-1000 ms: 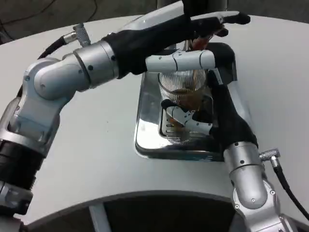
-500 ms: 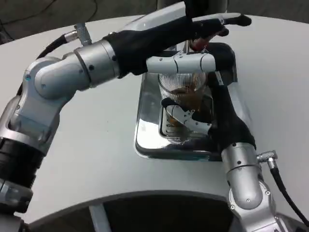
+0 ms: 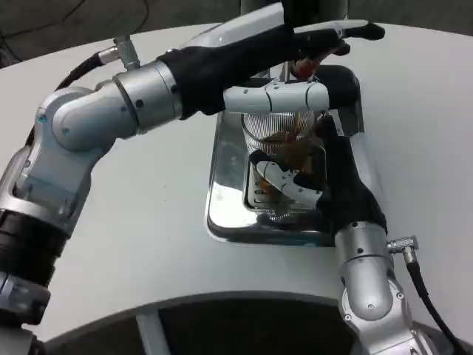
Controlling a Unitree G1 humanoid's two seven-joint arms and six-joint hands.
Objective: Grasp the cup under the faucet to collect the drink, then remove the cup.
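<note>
A clear ribbed cup (image 3: 279, 144) holding some brown drink stands on the shiny metal drip tray (image 3: 225, 214), below the dispenser's faucet. My right hand (image 3: 307, 181) reaches around the cup from the right and front, its white fingers spread open around the glass, not yet closed on it. My left hand (image 3: 295, 52) reaches over the cup from the left, with fingers stretched onto the red tap lever (image 3: 307, 66) at the dispenser. The faucet spout itself is hidden behind my left hand.
The black dispenser body (image 3: 344, 89) rises behind the tray. White table (image 3: 148, 244) surface spreads to the left and front of the tray, and its curved front edge runs near the bottom of the picture.
My right forearm has shifted slightly left, the hand still open around the cup. More brown drink shows in the cup. The left hand stays on the lever.
</note>
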